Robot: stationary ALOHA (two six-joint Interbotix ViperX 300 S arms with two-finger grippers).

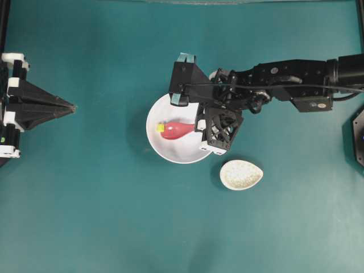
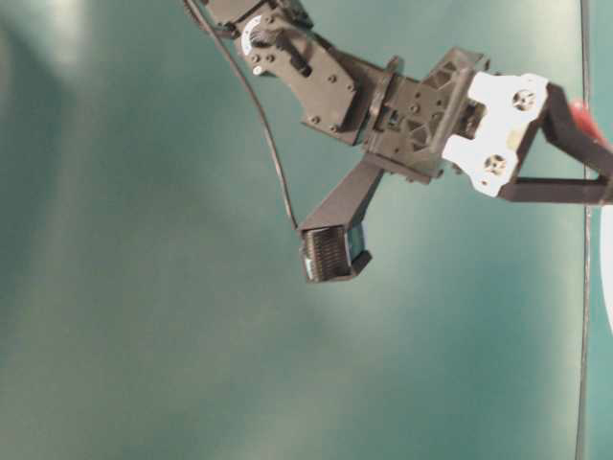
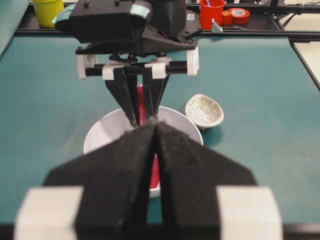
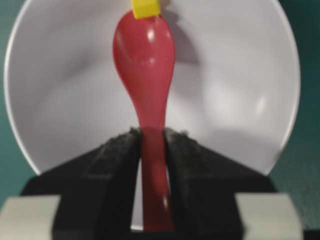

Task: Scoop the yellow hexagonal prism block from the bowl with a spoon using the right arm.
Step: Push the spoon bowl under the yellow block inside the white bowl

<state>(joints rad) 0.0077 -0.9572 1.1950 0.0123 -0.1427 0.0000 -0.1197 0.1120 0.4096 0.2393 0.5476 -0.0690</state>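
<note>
Yellow hexagonal prism block (image 4: 145, 8) sits at the tip of the pink-red spoon (image 4: 146, 65) inside the white bowl (image 4: 240, 90); the right gripper (image 4: 151, 141) fingers clamp the spoon's handle, while the left gripper (image 3: 154, 131) fingers hover nearly closed, well apart above the teal surface (image 1: 102, 216)

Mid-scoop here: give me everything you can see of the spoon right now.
The spoon is glossy pink-red, plastic or ceramic by its look, with a deep oval bowl and a short straight handle. The right gripper is shut on the handle, one black finger on each side. Its scoop lies inside the white bowl, tip pointing away from the gripper. The yellow block sits right at the tip, seemingly touching it, not yet inside the scoop.
</note>
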